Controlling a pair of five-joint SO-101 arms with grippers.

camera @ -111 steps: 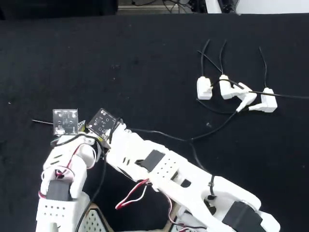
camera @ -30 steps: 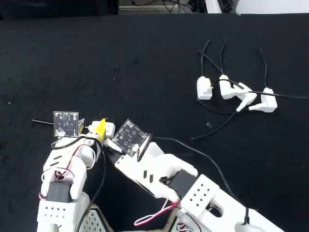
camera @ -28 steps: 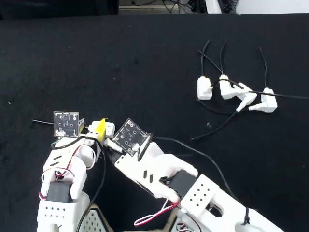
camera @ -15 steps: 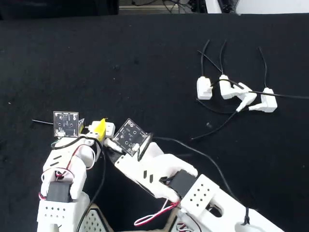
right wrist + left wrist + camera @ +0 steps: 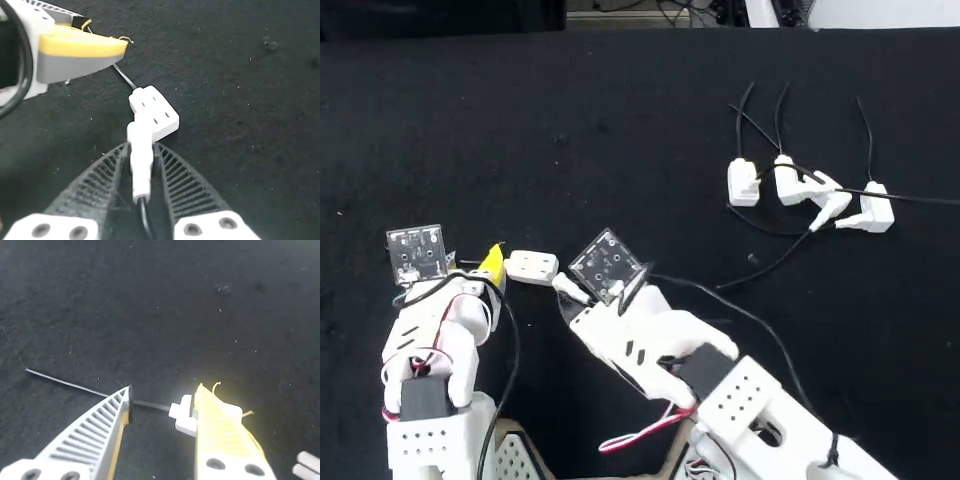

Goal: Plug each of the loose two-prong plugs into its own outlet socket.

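Right end effector (image 5: 140,146) clamped on plug (image 5: 141,172); left end effector (image 5: 162,394) apart. Socket (image 5: 154,112) is unbraced, so pushing likely slides it across table (image 5: 620,120) and prongs miss.

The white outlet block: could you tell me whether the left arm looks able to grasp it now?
Probably yes. The left gripper is open right beside the outlet block, nothing between them; the block lies just outside its yellow finger, so a small sideways shift seems needed.
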